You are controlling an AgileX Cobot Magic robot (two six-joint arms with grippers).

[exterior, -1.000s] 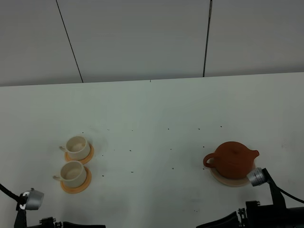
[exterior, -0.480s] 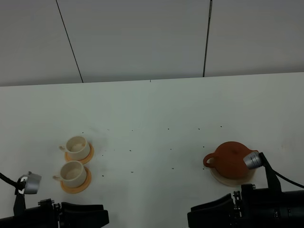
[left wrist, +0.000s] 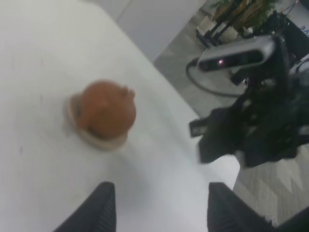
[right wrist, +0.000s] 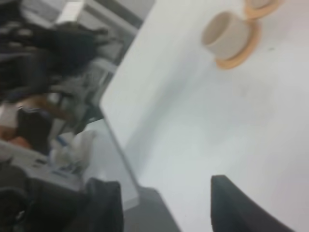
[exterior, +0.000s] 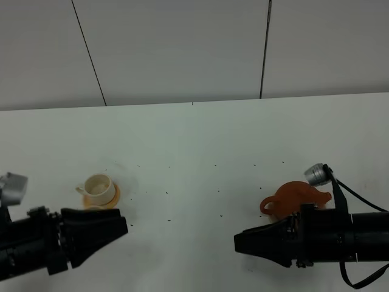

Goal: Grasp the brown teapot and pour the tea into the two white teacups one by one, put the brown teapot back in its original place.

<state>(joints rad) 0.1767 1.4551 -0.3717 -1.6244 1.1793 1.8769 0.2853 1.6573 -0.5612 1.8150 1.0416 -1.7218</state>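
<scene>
Exterior high: white table (exterior: pixel 194 140), brown teapot (exterior: pixel 296 193) on the right half, handle toward the middle, spout toward the right edge. Its lower part is covered by the right arm (exterior: pixel 340 234). The right gripper (exterior: pixel 238 242) is held in the air just in front of the pot, tip pointing at the table's middle; contact with the pot can't be judged from here. The left gripper (exterior: pixel 123 225) is on the left side, tip also pointing to the middle. Just behind it one white teacup (exterior: pixel 98 185) stands upright on an orange coaster (exterior: pixel 113 196). Finger spacing on either gripper can't be read at this angle. Left wrist: blurry. The left gripper's fingers (left wrist: pixel 94 210) are about half open with nothing between them. The teapot (left wrist: pixel 107 108) stands upright on the beige disc (left wrist: pixel 99 140), well apart from the fingers, and the right arm is beyond it past the table edge. Right wrist: also blurry. The right gripper's fingers (right wrist: pixel 241 208) are partly open over bare table and hold nothing. A whole teacup (right wrist: pixel 224 35) sits on its coaster (right wrist: pixel 239 57), well apart from the fingers. A second coaster (right wrist: pixel 263 8) is cut by the frame edge just beside it.
</scene>
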